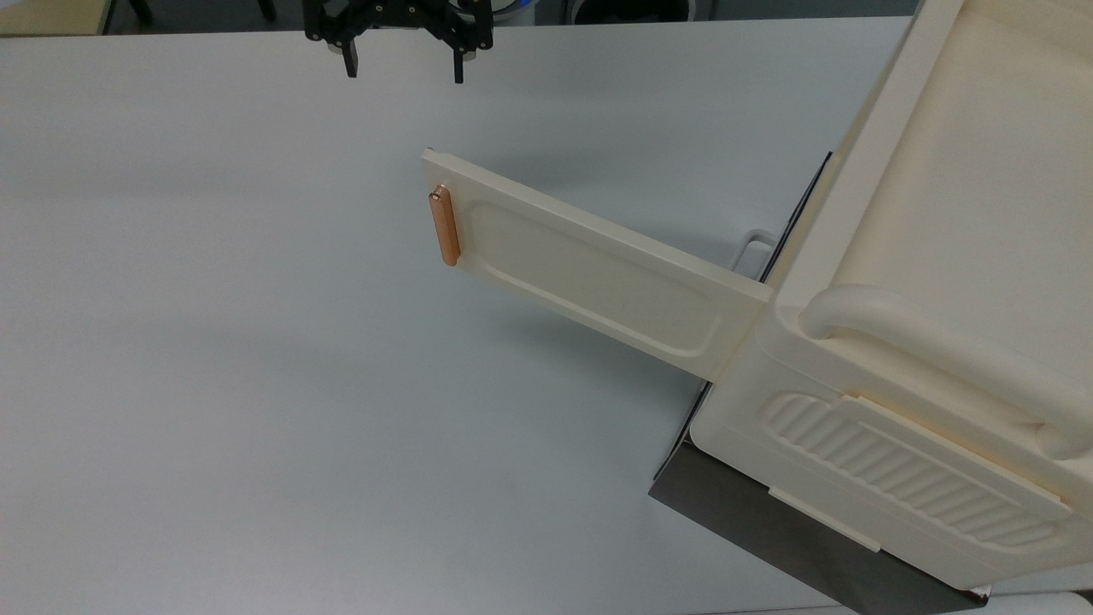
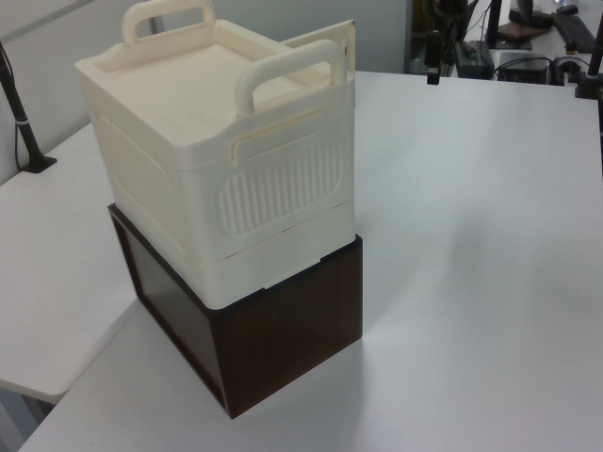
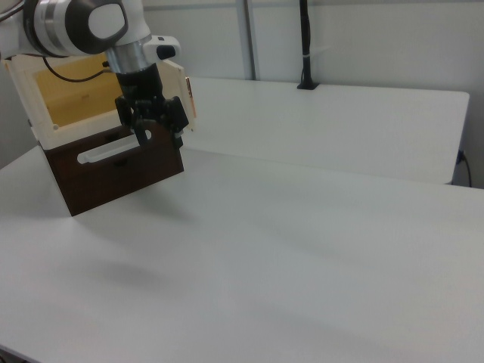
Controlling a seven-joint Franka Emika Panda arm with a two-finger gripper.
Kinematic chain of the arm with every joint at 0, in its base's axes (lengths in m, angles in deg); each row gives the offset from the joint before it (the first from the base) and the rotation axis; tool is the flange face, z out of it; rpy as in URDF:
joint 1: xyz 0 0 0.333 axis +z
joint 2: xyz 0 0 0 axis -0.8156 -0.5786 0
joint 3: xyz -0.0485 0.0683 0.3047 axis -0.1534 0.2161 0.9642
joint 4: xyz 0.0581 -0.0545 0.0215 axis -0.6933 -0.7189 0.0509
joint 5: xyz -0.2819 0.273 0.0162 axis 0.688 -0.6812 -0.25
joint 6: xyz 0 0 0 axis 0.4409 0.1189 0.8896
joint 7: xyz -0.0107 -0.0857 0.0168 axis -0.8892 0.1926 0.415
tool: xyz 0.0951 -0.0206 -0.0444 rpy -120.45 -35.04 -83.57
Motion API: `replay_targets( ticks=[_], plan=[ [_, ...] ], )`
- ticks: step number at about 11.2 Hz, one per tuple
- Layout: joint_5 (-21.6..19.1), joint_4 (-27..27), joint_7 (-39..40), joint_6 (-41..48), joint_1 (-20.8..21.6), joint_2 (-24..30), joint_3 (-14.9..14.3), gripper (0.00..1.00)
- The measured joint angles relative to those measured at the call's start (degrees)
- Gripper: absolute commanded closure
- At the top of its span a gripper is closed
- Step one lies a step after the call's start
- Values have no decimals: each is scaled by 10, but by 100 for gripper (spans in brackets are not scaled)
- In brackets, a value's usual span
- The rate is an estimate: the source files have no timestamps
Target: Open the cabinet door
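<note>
The cream cabinet [image 1: 956, 282] stands at the top view's right on a dark base. Its cabinet door [image 1: 598, 273] is swung wide open, sticking out over the table toward the top view's left. A copper bar handle [image 1: 444, 226] sits at the door's free end. My gripper [image 1: 404, 70] hangs open and empty above the table near the top view's upper edge, clear of the door's free end and touching nothing. In the right view the gripper [image 3: 159, 138] is in front of the cabinet's open yellowish interior [image 3: 79, 91], with the door [image 3: 175, 82] behind it.
The dark brown base [image 2: 283, 325] under the cabinet carries a white loop handle [image 3: 110, 151]. The white table [image 1: 256, 359] stretches wide to the top view's left and front. Monitors and cables [image 2: 509, 56] stand beyond the table's far edge in the left view.
</note>
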Motion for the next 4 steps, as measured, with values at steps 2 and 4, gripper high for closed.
replay_targets(
  ticks=[2,4],
  plan=[
    [-2,-6,-17,0,3,0,0,0],
    [-2,-7,-20,0,3,0,0,0]
  ],
)
